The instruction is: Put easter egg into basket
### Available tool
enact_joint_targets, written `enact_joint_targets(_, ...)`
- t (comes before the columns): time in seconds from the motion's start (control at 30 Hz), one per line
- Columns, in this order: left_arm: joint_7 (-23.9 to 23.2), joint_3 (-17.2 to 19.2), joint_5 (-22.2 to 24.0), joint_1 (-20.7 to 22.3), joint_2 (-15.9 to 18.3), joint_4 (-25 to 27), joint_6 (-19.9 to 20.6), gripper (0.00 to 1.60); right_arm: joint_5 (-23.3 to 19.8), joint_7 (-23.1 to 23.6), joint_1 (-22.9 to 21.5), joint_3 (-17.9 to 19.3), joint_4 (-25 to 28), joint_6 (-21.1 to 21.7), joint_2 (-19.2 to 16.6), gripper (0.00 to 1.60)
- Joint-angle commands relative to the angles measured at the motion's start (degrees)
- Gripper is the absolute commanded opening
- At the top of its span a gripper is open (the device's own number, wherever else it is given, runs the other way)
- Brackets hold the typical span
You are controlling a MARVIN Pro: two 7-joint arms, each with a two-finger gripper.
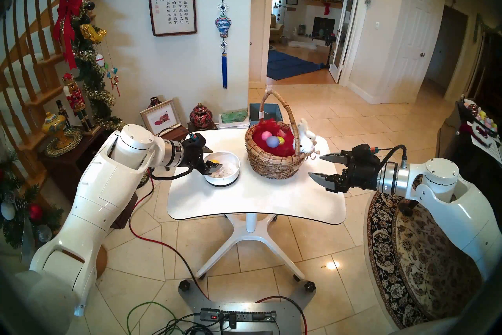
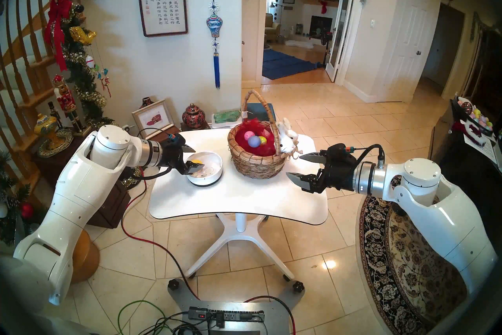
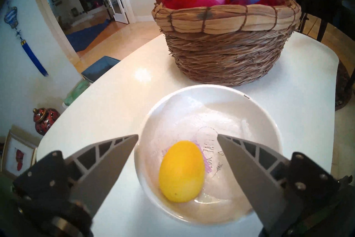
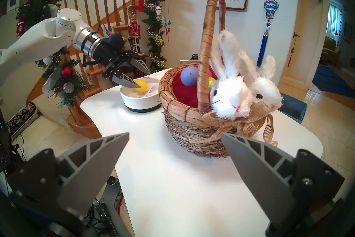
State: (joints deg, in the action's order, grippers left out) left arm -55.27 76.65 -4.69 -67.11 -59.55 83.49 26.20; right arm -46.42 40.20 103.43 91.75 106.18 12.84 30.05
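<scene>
Your white table (image 1: 255, 198) carries two containers: a low white bowl (image 1: 235, 166) on the robot's left side and the wicker basket (image 1: 274, 166) near the middle.

The yellow egg (image 3: 180, 171) lies on its side in the bowl, toward the near wall as the left wrist view shows it, resting on faint printed lettering on the bowl floor. It is not in the basket.

Your left gripper (image 3: 178, 135) sits over the bowl with its jaws spread. One finger stands on each side of the egg, and a gap shows between each finger and the shell in the left wrist view. From the right wrist view the nearer fingertip overlaps the egg, but you cannot tell contact from that angle. Nothing is pinched.

The basket stands upright, apart from the bowl. Its red mesh lining (image 1: 260, 144) already holds a pink egg (image 1: 265, 135), a purple egg (image 1: 272, 141) and a yellow-green egg (image 1: 281, 140). The white plush bunny (image 4: 232, 94) sits on the rim at the side facing the right arm, by the base of the arched handle (image 4: 209, 38).

Your right gripper (image 1: 316, 165) hangs above the table edge just beside the basket, near the bunny. Its jaws are wide apart and empty.
</scene>
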Motion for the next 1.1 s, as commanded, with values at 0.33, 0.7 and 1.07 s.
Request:
enact_joint_targets(0.33, -2.32, -3.25, -3.33, 2.67, 2.52, -0.41, -3.78, 1.48, -0.09, -0.08, -0.09, 0.52, 0.09, -0.13, -0.10, 1.60)
enact_joint_targets(0.7, -3.52, -3.87, -3.40, 3.26, 2.31, -0.25, -2.28, 1.38, -0.09, -0.08, -0.08, 0.52, 0.09, -0.14, -0.10, 1.60)
enact_joint_targets(1.07, -3.58, -4.36, -4.10, 3.45, 1.72, -0.10, -1.32, 1.04, -0.09, -0.08, -0.09, 0.52, 0.09, -0.14, -0.10, 1.60)
